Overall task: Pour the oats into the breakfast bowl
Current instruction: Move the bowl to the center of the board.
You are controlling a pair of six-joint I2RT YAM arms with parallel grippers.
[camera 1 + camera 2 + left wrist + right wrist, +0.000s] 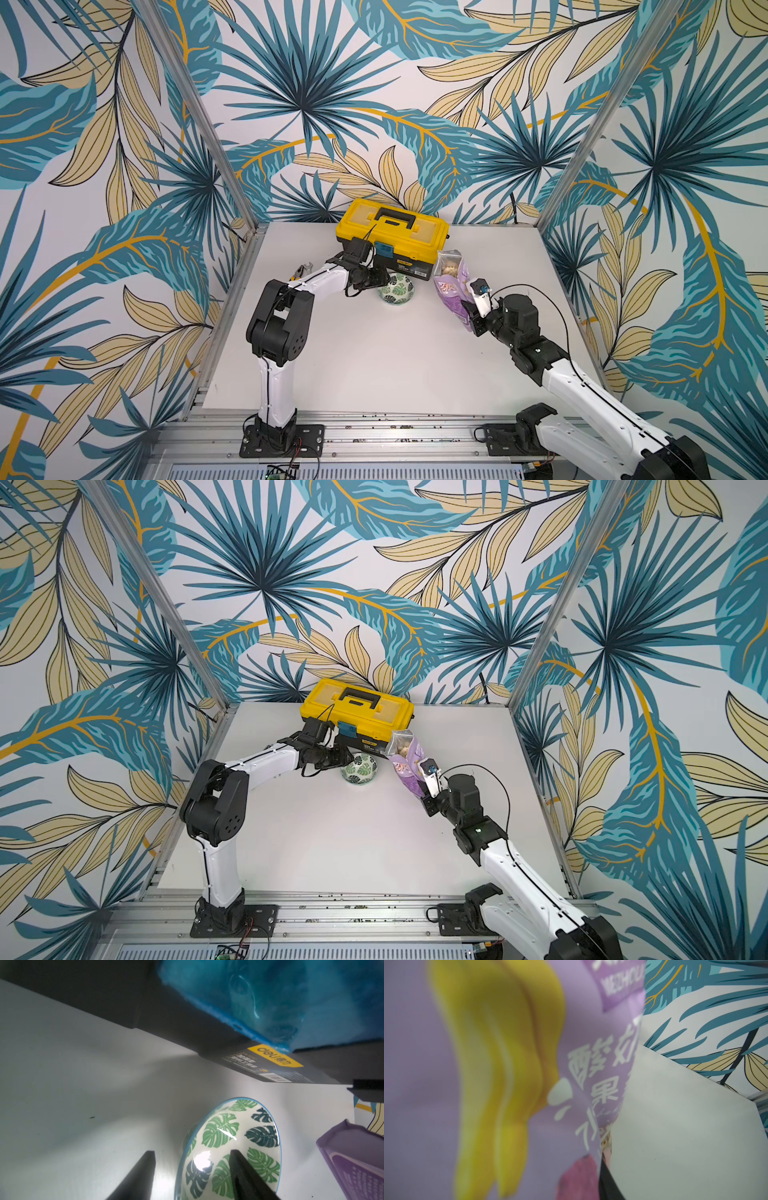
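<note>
Purple pouch, beige oats at mouth; leaf-print bowl, blue rim.

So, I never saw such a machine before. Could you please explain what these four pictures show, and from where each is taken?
These are two robot arms fixed at the near edge of the table. Two pictures come from two cameras above and show nearly the same whole scene. The other two come from small cameras on the arms' wrists, very close up. On the table are a yellow-and-black toolbox, an empty leaf-patterned bowl and pliers. The right gripper is shut on a purple pouch, held tilted, with oats showing at its open top. The left gripper is open, one finger inside the bowl, one outside its rim.
</note>
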